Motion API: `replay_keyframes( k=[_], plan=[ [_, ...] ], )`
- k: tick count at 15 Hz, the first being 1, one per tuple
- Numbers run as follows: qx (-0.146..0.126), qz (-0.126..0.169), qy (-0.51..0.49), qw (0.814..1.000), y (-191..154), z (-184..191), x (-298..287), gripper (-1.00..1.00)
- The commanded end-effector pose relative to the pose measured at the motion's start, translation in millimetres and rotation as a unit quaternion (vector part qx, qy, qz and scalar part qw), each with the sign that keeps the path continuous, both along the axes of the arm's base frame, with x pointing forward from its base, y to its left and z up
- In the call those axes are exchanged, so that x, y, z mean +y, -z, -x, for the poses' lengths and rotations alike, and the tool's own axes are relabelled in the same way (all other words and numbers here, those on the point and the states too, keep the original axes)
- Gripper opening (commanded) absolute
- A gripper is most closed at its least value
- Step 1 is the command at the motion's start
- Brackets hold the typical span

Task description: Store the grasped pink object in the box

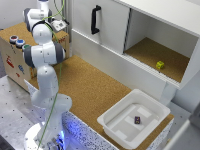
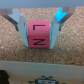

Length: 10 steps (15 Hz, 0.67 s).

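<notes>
My gripper (image 2: 38, 32) is shut on the pink object (image 2: 38, 34), a pink block with black marks on its face, held between the two fingers (image 2: 21, 29) above a cork surface. In the exterior view the gripper (image 1: 60, 28) is high at the back left, by the wooden case; the block is too small to make out there. The box (image 1: 117, 105), a shallow white tub, stands at the front right, far from the gripper. A dark maroon cube (image 1: 137, 120) lies inside it.
A wooden case with coloured buttons (image 1: 12, 50) stands at the exterior view's left. A big white cabinet (image 1: 115, 30) lies behind the cork mat (image 1: 90, 85), its open compartment holding a yellow-green cube (image 1: 160, 65). The arm's base (image 1: 47, 130) stands front left.
</notes>
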State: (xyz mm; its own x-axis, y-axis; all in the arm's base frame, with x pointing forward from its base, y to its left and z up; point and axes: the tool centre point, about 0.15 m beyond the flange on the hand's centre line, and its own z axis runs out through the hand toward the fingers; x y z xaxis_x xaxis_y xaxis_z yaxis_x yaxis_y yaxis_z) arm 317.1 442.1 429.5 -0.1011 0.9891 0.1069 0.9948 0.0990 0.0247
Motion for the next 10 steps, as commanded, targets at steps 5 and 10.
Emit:
replay_keyframes(
  k=[5,10],
  plan=[
    [0.001,-0.036,0.152,0.988,-41,-23,-121,-1.00],
    [-0.017,-0.038,0.294,0.955,-30,-19,-241,-1.00]
  ],
)
